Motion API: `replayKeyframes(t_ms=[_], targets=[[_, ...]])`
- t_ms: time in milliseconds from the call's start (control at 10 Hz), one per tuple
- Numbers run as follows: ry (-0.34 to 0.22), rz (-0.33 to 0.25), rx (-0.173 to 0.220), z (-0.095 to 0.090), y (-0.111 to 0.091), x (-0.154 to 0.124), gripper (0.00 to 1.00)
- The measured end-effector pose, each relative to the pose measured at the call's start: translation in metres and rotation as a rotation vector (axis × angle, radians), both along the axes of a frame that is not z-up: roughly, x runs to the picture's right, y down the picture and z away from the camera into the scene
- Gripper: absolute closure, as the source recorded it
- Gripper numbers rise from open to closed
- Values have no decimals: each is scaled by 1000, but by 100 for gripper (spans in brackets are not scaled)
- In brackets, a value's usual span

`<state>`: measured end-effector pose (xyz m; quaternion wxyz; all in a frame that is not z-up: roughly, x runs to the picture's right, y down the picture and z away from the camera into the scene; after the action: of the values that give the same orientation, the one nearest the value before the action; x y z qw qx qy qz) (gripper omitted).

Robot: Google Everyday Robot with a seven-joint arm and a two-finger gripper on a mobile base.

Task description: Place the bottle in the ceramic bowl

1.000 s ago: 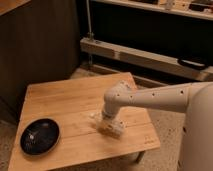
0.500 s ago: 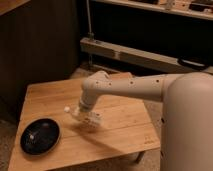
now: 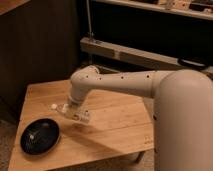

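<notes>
The black glossy ceramic bowl (image 3: 40,136) sits on the front left corner of the wooden table (image 3: 117,127), with a small pale spot at its centre. My gripper (image 3: 74,113) hangs above the table just right of and above the bowl. It is shut on the small white bottle (image 3: 62,109), which lies roughly level with its round cap pointing left toward the bowl. The bottle is in the air, its cap close to the bowl's far right rim. My white arm reaches in from the right.
The table's front edge runs close under the bowl, and its right corner is near my arm's large white body (image 3: 185,125). A metal rail and shelf (image 3: 130,52) stand behind the table. A dark wall panel is at the back left.
My gripper has carried the bottle left across the table, from the middle right toward the bowl. The arm has swung further left. The bowl has not moved.
</notes>
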<state>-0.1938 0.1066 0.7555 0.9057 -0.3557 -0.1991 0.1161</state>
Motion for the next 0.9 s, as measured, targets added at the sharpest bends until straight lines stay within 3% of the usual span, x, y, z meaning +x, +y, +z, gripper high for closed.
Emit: replayKeyframes(t_ms=[500, 700, 900], targets=[[-14, 10, -11, 3, 3, -1, 100], [-60, 12, -18, 1, 4, -24, 100], [-136, 17, -32, -4, -1, -67, 100]])
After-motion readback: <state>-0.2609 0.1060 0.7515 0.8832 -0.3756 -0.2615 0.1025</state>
